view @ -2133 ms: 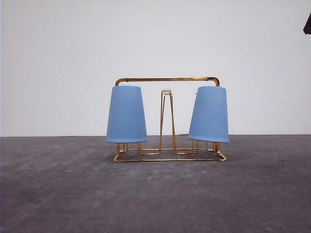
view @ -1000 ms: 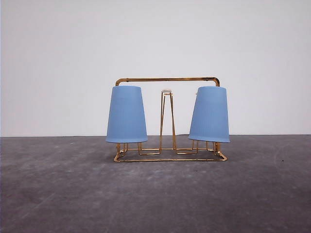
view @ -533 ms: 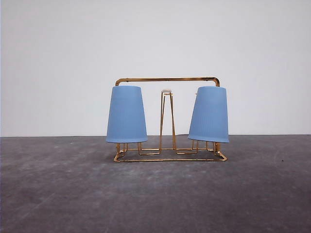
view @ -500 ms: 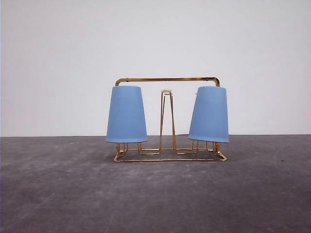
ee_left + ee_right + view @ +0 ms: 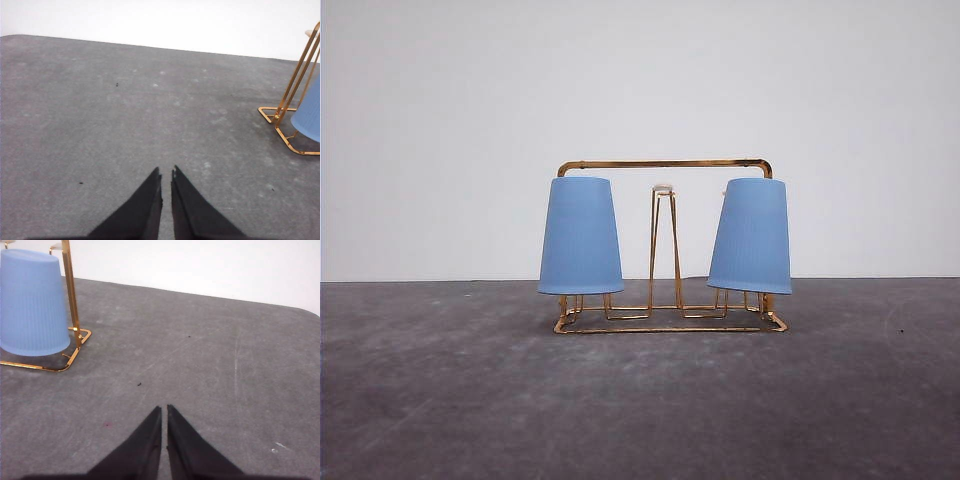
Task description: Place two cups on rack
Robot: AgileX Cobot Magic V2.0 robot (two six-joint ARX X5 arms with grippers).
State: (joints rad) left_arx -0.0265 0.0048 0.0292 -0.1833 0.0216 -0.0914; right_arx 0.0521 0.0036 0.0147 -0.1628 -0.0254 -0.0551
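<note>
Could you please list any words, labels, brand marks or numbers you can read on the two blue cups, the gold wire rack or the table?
None: no text can be read.
The left cup and right cup show plain ribbed blue.
The rack is bare gold wire.
The table shows specks and scuffs, no writing.

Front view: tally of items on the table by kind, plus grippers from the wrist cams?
Light-blue cups: 2, left cup and right cup, both upside down on the rack
Gold wire rack: 1
Grippers: 2, left gripper and right gripper, both shut and holding nothing, over the grey table
Total: 5
</note>
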